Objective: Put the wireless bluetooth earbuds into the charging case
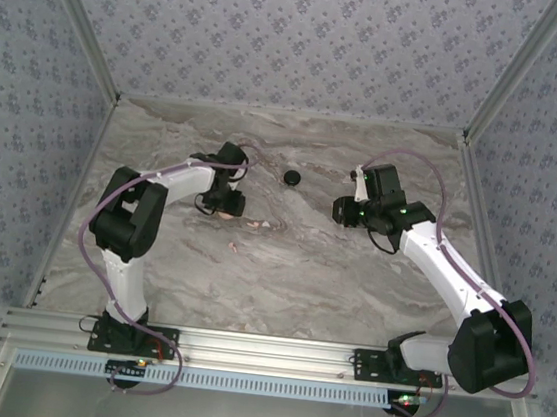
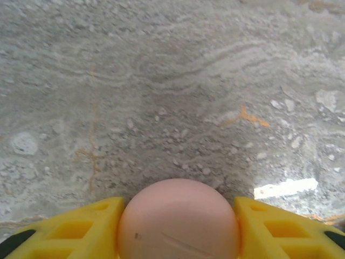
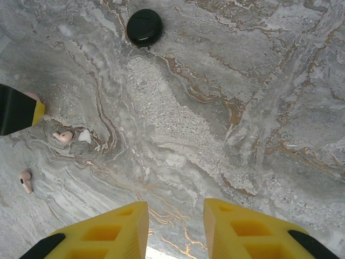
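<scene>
In the left wrist view the left gripper [image 2: 178, 229] sits at the bottom edge. Its yellow fingers [image 2: 81, 229] press against both sides of a pale pink charging case [image 2: 178, 216], whose rounded dome rises between them. The marbled table [image 2: 172, 81] spreads above.

In the right wrist view the right gripper [image 3: 175, 229] stands spread at the bottom centre, with bare table between its fingers and nothing pinched. Two pale pink earbuds [image 3: 63, 136] lie on the table at the left of that frame, well apart from the right gripper, up and left of its fingers. One is at mid-height, and the other [image 3: 25, 181] is lower and nearer the edge. A black round case [image 3: 144, 27] lies at the top.
</scene>
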Tool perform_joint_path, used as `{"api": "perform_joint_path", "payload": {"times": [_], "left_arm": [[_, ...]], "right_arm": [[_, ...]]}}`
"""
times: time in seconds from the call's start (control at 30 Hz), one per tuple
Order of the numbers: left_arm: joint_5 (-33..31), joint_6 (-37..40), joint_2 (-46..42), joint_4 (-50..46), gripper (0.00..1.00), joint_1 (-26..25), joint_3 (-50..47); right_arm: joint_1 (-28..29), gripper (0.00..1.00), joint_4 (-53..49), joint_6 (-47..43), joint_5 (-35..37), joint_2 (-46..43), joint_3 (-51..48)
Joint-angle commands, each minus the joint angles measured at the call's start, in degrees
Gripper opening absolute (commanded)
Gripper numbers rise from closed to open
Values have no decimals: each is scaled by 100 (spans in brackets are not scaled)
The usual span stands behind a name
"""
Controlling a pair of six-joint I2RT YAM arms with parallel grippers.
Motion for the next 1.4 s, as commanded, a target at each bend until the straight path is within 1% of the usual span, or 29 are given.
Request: {"api": "perform_joint_path", "payload": {"times": [0.0, 0.13, 0.23, 0.33, 0.5, 0.63, 0.73, 0.9, 1.23, 1.37], "left_arm": [[-183, -200, -334, -321, 48, -190, 202], [-701, -331, -411, -437, 49, -557, 530], [-836, -428, -363, -638, 49, -823, 849], [-840, -514, -224, -752, 49, -1086, 1218], [-499, -738, 69, -696, 49, -1505, 1622], [-395, -932, 371, -682, 49, -1756, 1868], [-179, -1005, 565, -652, 49, -1827, 1989], [-65, -1090, 770, -569, 49, -1920, 2011], [39, -1229, 1278, -508, 48, -2055, 2189], [40, -1257, 1372, -507, 50, -2052, 2205]], "right_arm": [[24, 33, -111, -25, 175, -38, 1], [-17, 34, -23, 35, 197, -43, -105], [-58, 34, -45, 100, 234, -54, -154], [-115, 34, -1, 140, 310, -86, -275], [-347, 34, 30, 269, 306, -77, -431], [-428, 34, 69, 259, 234, -138, -589], [-459, 35, 116, 235, 191, -151, -667], [-492, 35, 145, 199, 70, -144, -712], [-508, 36, 170, 181, -57, -45, -742], [-514, 36, 178, 177, -101, 22, -710]]}}
